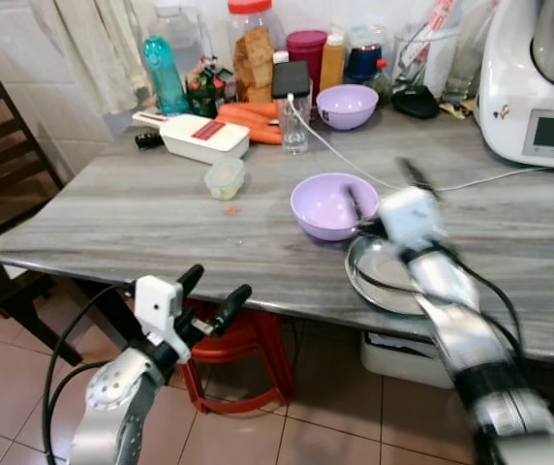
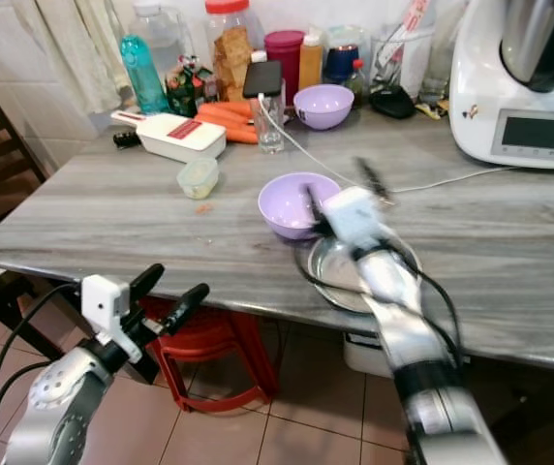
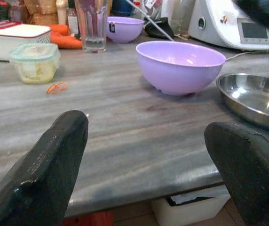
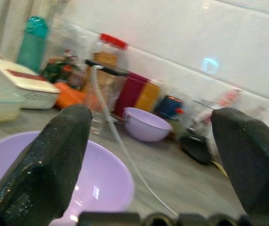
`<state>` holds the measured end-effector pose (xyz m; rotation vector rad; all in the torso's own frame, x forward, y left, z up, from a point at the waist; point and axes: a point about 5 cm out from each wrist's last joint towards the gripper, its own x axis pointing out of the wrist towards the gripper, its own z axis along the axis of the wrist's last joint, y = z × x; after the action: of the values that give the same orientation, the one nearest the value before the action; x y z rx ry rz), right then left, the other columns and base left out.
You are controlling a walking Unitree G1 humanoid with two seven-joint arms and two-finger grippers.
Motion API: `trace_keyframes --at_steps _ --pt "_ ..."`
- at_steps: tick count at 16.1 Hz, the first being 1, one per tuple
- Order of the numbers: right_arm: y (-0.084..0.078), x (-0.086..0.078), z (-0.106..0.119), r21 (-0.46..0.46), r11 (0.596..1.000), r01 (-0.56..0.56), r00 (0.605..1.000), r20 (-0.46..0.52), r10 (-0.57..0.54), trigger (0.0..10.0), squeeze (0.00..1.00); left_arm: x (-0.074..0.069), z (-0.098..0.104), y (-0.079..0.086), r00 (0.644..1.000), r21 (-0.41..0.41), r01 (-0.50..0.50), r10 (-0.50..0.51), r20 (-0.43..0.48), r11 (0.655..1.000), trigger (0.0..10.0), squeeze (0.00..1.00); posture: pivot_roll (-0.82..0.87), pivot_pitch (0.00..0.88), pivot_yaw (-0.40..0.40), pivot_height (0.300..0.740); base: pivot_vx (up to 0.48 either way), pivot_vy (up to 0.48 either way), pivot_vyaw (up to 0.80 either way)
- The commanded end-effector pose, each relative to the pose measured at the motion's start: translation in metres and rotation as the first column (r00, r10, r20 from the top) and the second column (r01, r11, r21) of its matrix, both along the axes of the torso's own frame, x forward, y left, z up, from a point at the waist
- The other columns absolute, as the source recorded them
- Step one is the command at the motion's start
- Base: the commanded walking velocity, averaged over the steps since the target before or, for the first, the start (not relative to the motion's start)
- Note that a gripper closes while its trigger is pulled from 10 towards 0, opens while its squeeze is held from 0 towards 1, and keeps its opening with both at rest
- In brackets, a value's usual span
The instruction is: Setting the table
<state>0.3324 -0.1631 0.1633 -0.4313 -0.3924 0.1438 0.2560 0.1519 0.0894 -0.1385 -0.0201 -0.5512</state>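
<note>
A lilac bowl (image 1: 327, 207) stands near the middle of the grey table (image 1: 141, 218). A shiny steel plate (image 1: 379, 279) lies just to its right by the front edge. My right gripper (image 1: 385, 191) hovers open over the bowl's right rim and the plate's far side, blurred; nothing is between its fingers (image 4: 59, 155). My left gripper (image 1: 214, 295) is open and empty, just above and in front of the table's front edge, pointing at the bowl (image 3: 179, 66). A second lilac bowl (image 1: 347, 105) sits at the back.
A white kitchen machine (image 1: 538, 87) stands back right, a cable (image 1: 335, 150) crossing the table. Back left are a glass (image 1: 294, 126), carrots (image 1: 253, 121), a white box (image 1: 204, 138), a small lidded tub (image 1: 225, 178) and jars. A dark chair (image 1: 6, 184) stands left, a red stool (image 1: 243, 354) underneath.
</note>
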Motion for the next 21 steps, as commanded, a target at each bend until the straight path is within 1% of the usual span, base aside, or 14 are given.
trace_keyframes --at_steps 1,2,4,6,7,8,9,11,12,14,15,17,19,21 --pt "-0.005 -0.010 0.006 0.044 0.998 0.043 0.999 0.014 -0.043 10.0 1.00 0.004 0.000 0.002 1.000 0.011 -0.023 0.023 0.000 1.000 10.0 0.00 -0.08 0.000 0.145 0.740 0.000 0.000 0.00" --pt "-0.011 -0.018 0.002 0.093 0.992 0.083 0.997 -0.008 -0.083 10.0 1.00 0.008 0.001 0.003 0.998 0.022 -0.059 0.059 -0.001 0.998 10.0 0.00 -0.08 0.000 0.147 0.740 0.000 0.000 0.00" --pt "-0.016 -0.028 -0.004 0.130 0.985 0.114 0.993 -0.041 -0.110 10.0 1.00 0.011 0.001 0.004 0.995 0.036 -0.100 0.100 -0.004 0.994 10.0 0.00 -0.09 0.001 0.150 0.740 0.000 0.000 0.00" --pt "-0.016 -0.047 -0.014 0.222 0.963 0.152 0.986 -0.098 -0.134 10.0 1.00 0.015 -0.001 0.011 0.977 0.084 -0.212 0.213 -0.004 0.974 10.0 0.00 -0.09 0.001 0.150 0.740 0.000 0.000 0.00" --pt "-0.015 -0.055 -0.013 0.219 0.962 0.166 0.984 -0.107 -0.146 10.0 0.96 0.016 -0.003 0.014 0.965 0.098 -0.259 0.261 -0.007 0.961 10.0 0.00 -0.10 0.008 0.148 0.740 0.000 0.000 0.00" --pt "-0.015 -0.065 -0.011 0.226 0.954 0.199 0.977 -0.119 -0.176 10.0 0.65 0.015 -0.004 0.019 0.945 0.120 -0.324 0.326 0.007 0.938 10.0 0.00 -0.10 0.007 0.146 0.740 0.000 0.000 0.00" --pt "-0.015 -0.070 -0.011 0.232 0.950 0.210 0.975 -0.123 -0.185 10.0 0.00 0.014 -0.005 0.022 0.936 0.127 -0.350 0.352 0.009 0.928 10.0 0.00 -0.10 0.010 0.144 0.740 0.000 0.000 0.00" --pt "-0.013 -0.086 -0.015 0.247 0.942 0.225 0.970 -0.142 -0.195 10.0 0.00 0.009 -0.007 0.031 0.906 0.147 -0.421 0.424 0.012 0.895 10.0 0.00 -0.10 0.018 0.138 0.740 0.000 0.000 0.00" --pt "-0.014 -0.095 -0.018 0.262 0.931 0.253 0.962 -0.171 -0.213 10.0 0.00 0.007 -0.010 0.035 0.890 0.155 -0.451 0.456 0.002 0.879 10.0 0.00 -0.10 0.018 0.138 0.740 0.000 0.000 0.00" --pt "-0.015 -0.106 -0.025 0.270 0.918 0.289 0.947 -0.220 -0.233 10.0 0.00 0.002 -0.015 0.041 0.869 0.176 -0.486 0.496 -0.009 0.856 10.0 0.00 -0.10 0.022 0.136 0.740 0.000 0.000 0.00" --pt "-0.015 -0.109 -0.028 0.273 0.914 0.300 0.942 -0.239 -0.237 10.0 0.00 0.001 -0.016 0.042 0.866 0.178 -0.490 0.500 -0.014 0.854 10.0 0.00 -0.10 0.022 0.136 0.740 0.000 0.000 0.00" --pt "-0.014 -0.113 -0.031 0.266 0.917 0.298 0.939 -0.257 -0.231 10.0 0.00 0.000 -0.017 0.043 0.862 0.184 -0.496 0.507 -0.016 0.849 10.0 0.00 -0.10 0.025 0.139 0.740 0.000 0.000 -0.80" --pt "-0.015 -0.111 -0.031 0.260 0.919 0.296 0.938 -0.261 -0.229 10.0 0.00 0.002 -0.016 0.041 0.863 0.187 -0.495 0.505 -0.008 0.849 10.0 0.00 -0.10 0.021 0.139 0.740 0.000 0.000 -0.80" --pt "-0.015 -0.109 -0.031 0.256 0.922 0.290 0.939 -0.262 -0.222 10.0 0.00 0.004 -0.015 0.040 0.865 0.189 -0.492 0.502 -0.002 0.850 10.0 0.00 -0.10 0.020 0.137 0.740 0.000 0.000 0.00"
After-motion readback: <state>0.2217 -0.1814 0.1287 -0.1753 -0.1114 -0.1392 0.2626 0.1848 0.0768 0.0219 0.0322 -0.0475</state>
